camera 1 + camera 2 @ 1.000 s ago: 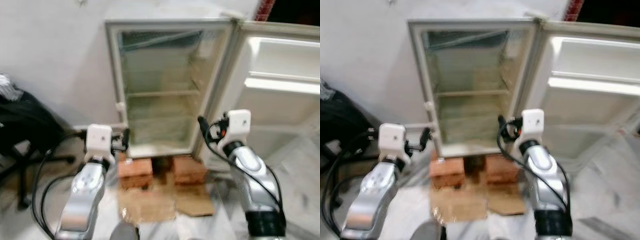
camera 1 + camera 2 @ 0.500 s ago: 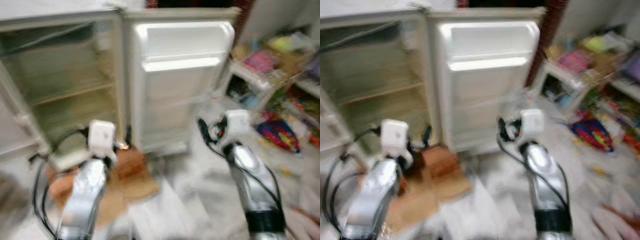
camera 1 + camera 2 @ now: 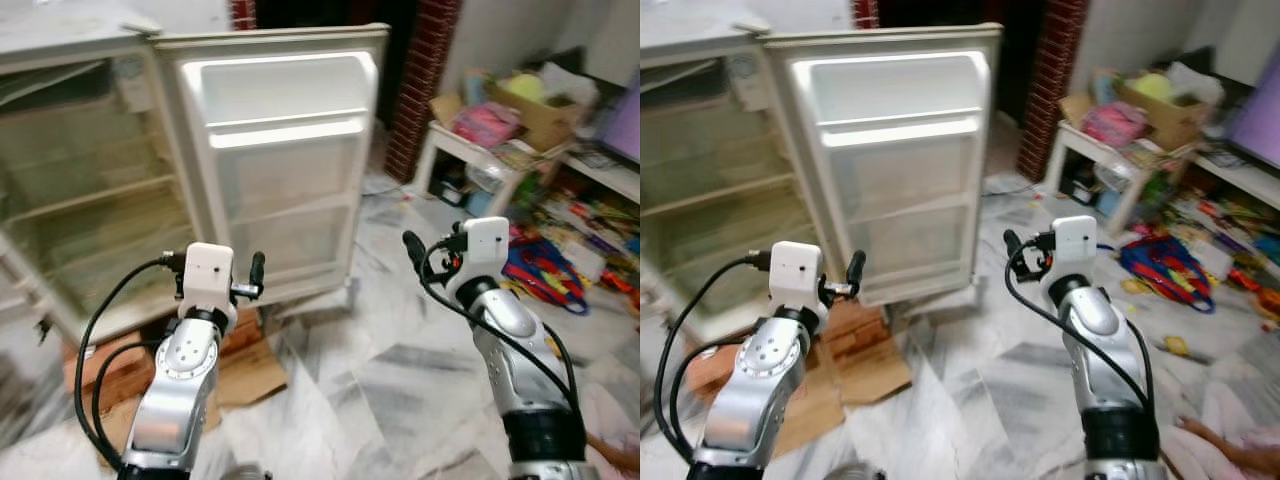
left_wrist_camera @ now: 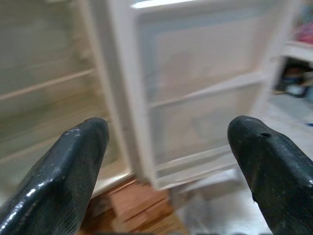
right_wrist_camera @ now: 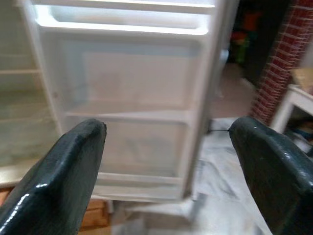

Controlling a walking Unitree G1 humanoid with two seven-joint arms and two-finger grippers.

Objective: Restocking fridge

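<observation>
The camera has swung right off the fridge; left gripper and right gripper gape wide, empty.

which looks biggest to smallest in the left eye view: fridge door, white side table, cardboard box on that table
1. fridge door, by far.
2. white side table.
3. cardboard box on it.
The table and box stand farther back, and the table is partly hidden, so their order is less sure.

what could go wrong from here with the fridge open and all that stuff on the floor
1. The fridge door stands wide open close ahead of both grippers; a forward step might knock the left gripper or right gripper into it.
2. Flattened cardboard lies on the marble floor by the fridge; it may slide underfoot.
3. Toys and clutter spread on the floor to the right could trip the robot.
</observation>
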